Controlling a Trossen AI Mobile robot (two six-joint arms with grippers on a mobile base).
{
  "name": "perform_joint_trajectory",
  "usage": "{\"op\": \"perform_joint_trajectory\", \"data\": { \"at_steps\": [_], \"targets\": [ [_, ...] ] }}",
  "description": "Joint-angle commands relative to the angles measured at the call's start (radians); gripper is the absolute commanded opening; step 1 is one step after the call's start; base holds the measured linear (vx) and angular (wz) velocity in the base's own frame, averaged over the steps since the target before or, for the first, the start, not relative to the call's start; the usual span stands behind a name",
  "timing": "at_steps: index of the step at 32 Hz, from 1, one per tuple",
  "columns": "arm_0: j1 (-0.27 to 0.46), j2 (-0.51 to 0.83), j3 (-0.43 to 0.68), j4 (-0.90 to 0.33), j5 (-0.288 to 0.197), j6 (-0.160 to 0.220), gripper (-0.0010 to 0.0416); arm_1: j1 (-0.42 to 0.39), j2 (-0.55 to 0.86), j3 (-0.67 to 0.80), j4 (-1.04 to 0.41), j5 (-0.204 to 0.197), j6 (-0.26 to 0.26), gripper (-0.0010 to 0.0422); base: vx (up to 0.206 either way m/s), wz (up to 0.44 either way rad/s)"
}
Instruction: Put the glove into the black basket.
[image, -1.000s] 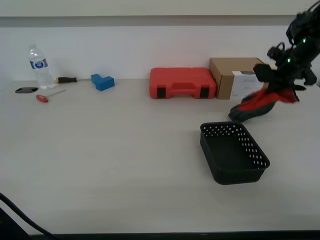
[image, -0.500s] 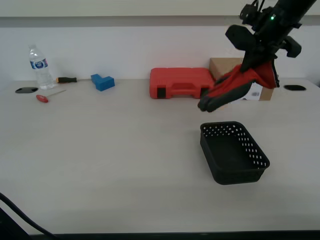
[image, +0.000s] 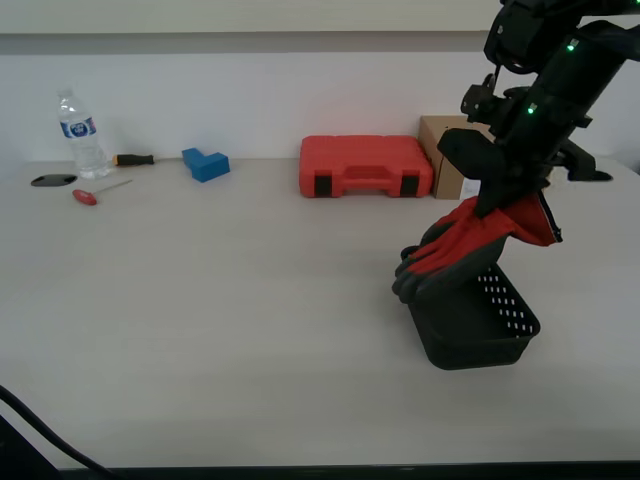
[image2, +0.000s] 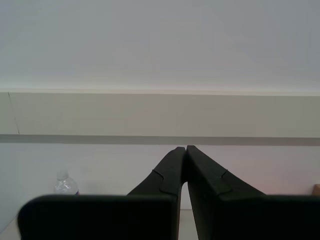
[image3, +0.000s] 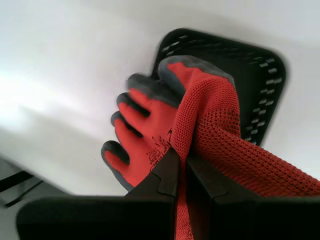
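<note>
— Where's the glove (image: 470, 245)?

— Pinched in my first pincer (image3: 181, 159), hanging fingers-down over the black basket (image: 500, 325)'s near-left corner, fingertips spilling past the rim on the exterior view's left.

— Next move?

— I'd shift rightward over the basket's middle, lower, then release.

— Its look?

— Red knit, dark grey coated fingertips, limp and folded. My second pincer (image2: 183, 152) is clenched on nothing.

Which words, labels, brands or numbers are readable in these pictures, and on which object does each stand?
None can be read.
Water bottle: blue label, too small to read.
Cardboard box: white label mostly hidden by the arm, unreadable.
Glove: dark marks on the knit, blurred.
</note>
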Motion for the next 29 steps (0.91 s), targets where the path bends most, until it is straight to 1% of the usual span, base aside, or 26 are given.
{"op": "perform_joint_trajectory", "data": {
  "at_steps": [1,3,4,5,6,7,9,12,14,17,18,19,20,23,25,26,27,29],
  "targets": [
    [0.001,0.005,-0.002,0.059,0.023,-0.028,-0.0001,0.0,0.0,0.002,0.003,-0.001,0.001,0.0,0.0,0.0],
    [0.001,0.013,-0.002,0.082,0.023,-0.029,-0.0001,0.0,0.0,0.002,0.003,-0.001,0.001,0.0,0.0,0.0],
    [0.001,0.068,-0.001,0.108,0.024,-0.035,0.0,0.0,0.0,0.002,0.003,0.0,0.001,0.0,0.0,0.0],
    [0.001,0.088,-0.002,0.109,0.024,-0.035,0.0,0.0,0.0,0.002,0.003,-0.001,0.001,0.0,0.0,0.0],
    [0.001,0.123,-0.002,0.108,0.024,-0.052,0.0,0.0,0.0,0.002,0.003,0.0,0.001,0.0,0.0,0.0],
    [0.001,0.139,-0.002,0.108,0.03,-0.06,0.0,0.0,0.0,0.001,0.003,0.0,0.001,0.0,0.0,0.0],
    [0.001,0.195,0.002,0.116,0.038,-0.062,0.0,0.0,0.0,0.002,0.004,0.0,0.001,0.0,0.0,0.0],
    [0.001,0.209,0.005,0.132,0.039,-0.062,0.0,0.0,0.0,0.002,0.003,0.0,0.001,0.0,0.0,0.0],
    [0.001,0.209,0.011,0.13,0.039,-0.05,0.0,0.0,0.0,0.002,0.003,-0.001,0.001,0.0,0.0,0.0],
    [0.001,0.208,0.012,0.131,0.039,-0.048,0.0,0.0,0.0,0.002,0.003,-0.001,0.001,0.0,0.0,0.0],
    [0.001,0.208,0.012,0.13,0.039,-0.029,0.0,0.0,0.001,0.002,0.003,0.0,0.001,0.0,0.0,0.0],
    [0.001,0.208,0.012,0.13,0.045,-0.025,0.0,0.0,0.001,0.002,0.003,0.0,0.001,0.0,0.0,0.0],
    [0.001,0.208,0.012,0.13,0.084,-0.024,0.0,0.0,0.001,0.002,0.003,-0.001,0.001,0.0,0.0,0.0],
    [0.002,0.208,0.012,0.129,0.08,-0.023,0.0,0.0,0.0,0.002,0.003,0.0,0.001,0.0,0.0,0.0],
    [0.002,0.208,0.011,0.129,0.069,0.006,0.0,0.0,0.0,0.002,0.003,0.0,0.001,0.0,0.0,0.0],
    [0.002,0.208,0.011,0.13,0.056,0.01,0.0,0.0,0.0,0.002,0.003,-0.001,0.001,0.0,0.0,0.0],
    [0.002,0.208,0.011,0.129,0.056,0.006,0.0,0.0,0.0,0.002,0.003,0.0,0.001,0.0,0.0,0.0],
    [0.001,0.208,0.011,0.13,0.036,0.003,0.0001,0.0,0.0,0.002,0.003,-0.001,0.001,0.0,0.0,0.0]
  ]
}}
